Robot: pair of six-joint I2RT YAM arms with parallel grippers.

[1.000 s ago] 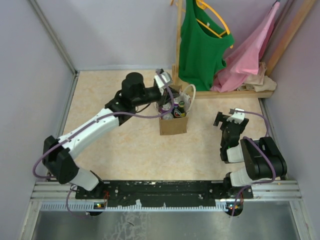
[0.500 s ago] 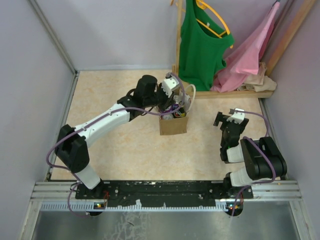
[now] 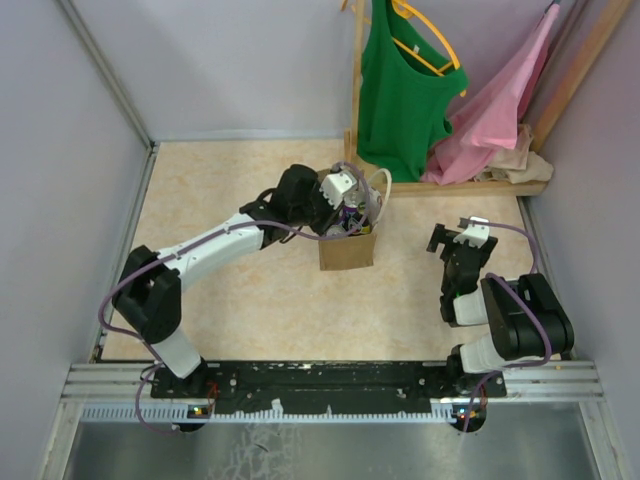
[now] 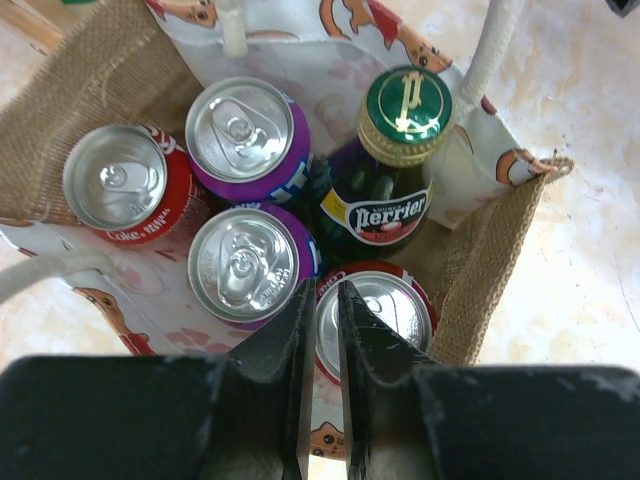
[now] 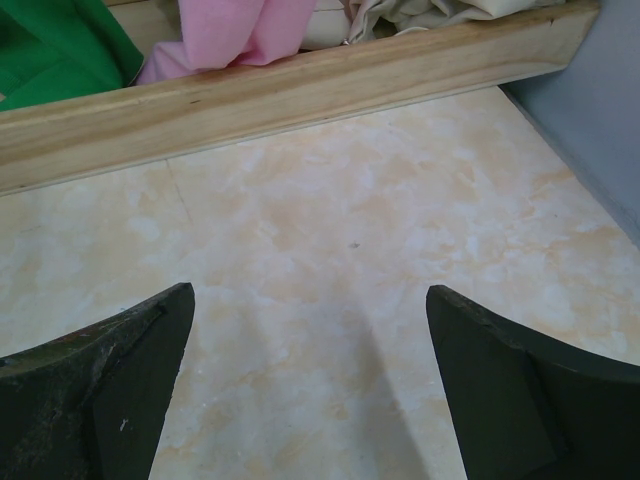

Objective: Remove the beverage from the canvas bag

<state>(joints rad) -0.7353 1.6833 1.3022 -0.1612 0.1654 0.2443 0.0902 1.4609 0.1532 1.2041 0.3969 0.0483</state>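
Burlap-walled canvas bag point(image 4: 490, 250) is sitting crammed beneath my left gripper point(image 4: 320, 300); fingers point(image 4: 285, 345) nearly closed (gripping nothing), I'm risking jabbing the red can point(image 4: 392, 305).

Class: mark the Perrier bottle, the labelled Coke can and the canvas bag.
Perrier bottle point(image 4: 405, 103), left wrist view, green cap.
Coke can point(image 4: 113, 176), left wrist view, silver lid.
canvas bag point(image 3: 346, 253), top external view, front wall.

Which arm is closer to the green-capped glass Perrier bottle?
Left. The left gripper hangs directly above the tan canvas bag holding the bottle; the right gripper sits apart, off to the bag's right.
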